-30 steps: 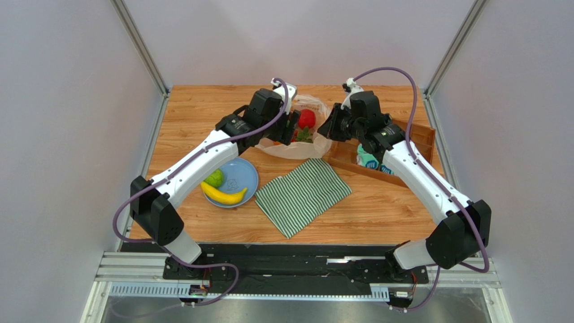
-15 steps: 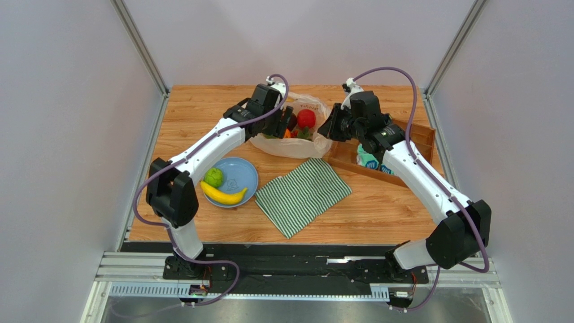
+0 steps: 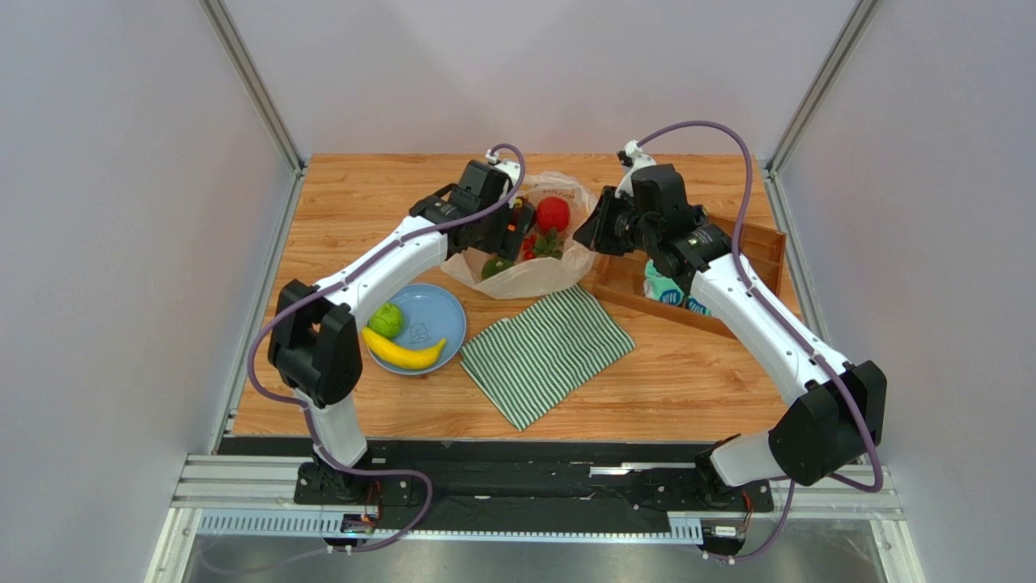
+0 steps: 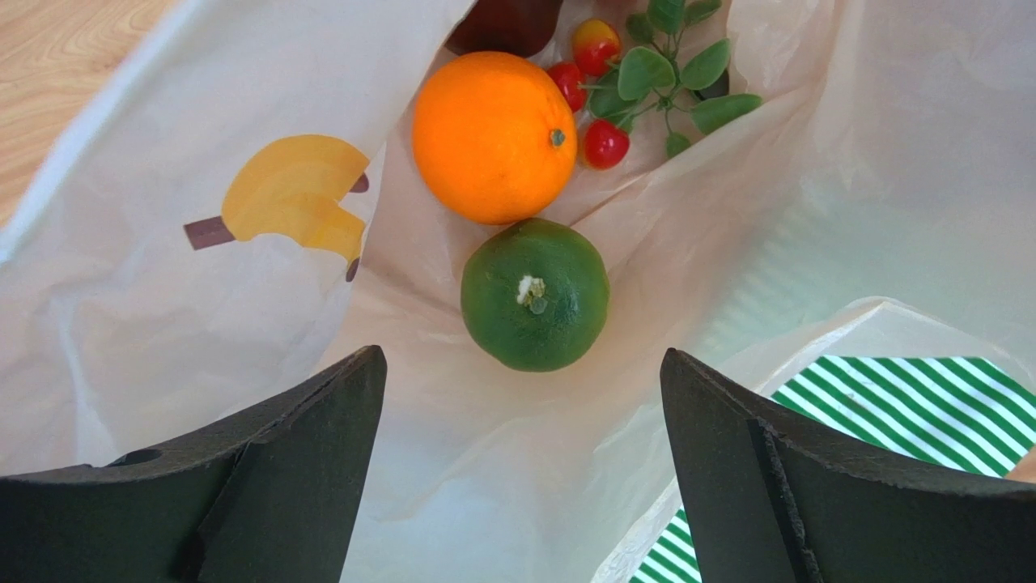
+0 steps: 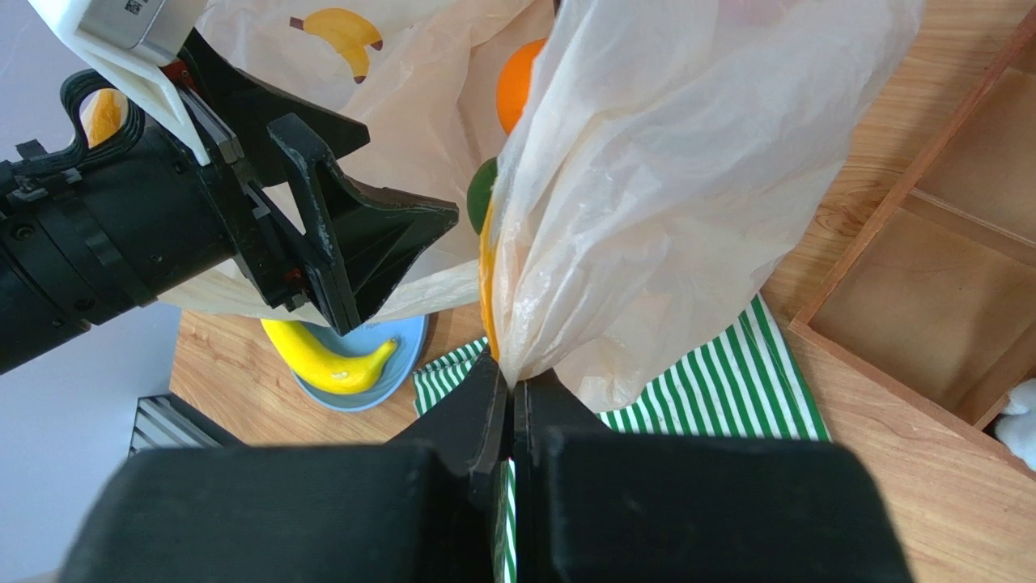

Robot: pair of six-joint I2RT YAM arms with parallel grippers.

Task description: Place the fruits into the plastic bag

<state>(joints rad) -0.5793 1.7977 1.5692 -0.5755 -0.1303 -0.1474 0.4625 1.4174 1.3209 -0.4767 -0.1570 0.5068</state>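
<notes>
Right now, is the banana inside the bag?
No, the banana lies on the blue plate, outside the bag.

Brightness: high and even in all three views; white, neutral light.
Source: out of view; diffuse and overhead, judging by the shadows.
Shadows: faint and soft-edged under both arms on the light-brown wooden worktop (image 3: 365,182); a soft grey patch beneath the round dark green fruit (image 4: 535,294).
Glare: mild sheen on the round orange fruit (image 4: 493,136); the translucent whitish plastic bag (image 4: 183,316) glows, nearly washed out at the left wrist view's upper right.
Focus: top view sharp throughout; black left claw (image 4: 523,355) slightly soft at the frame bottom; black right claw (image 5: 511,383) blurred near the lens, bag film beyond it crisp.
Distortion: grey metal corner posts (image 3: 255,85) slant, wide-angle.
</notes>
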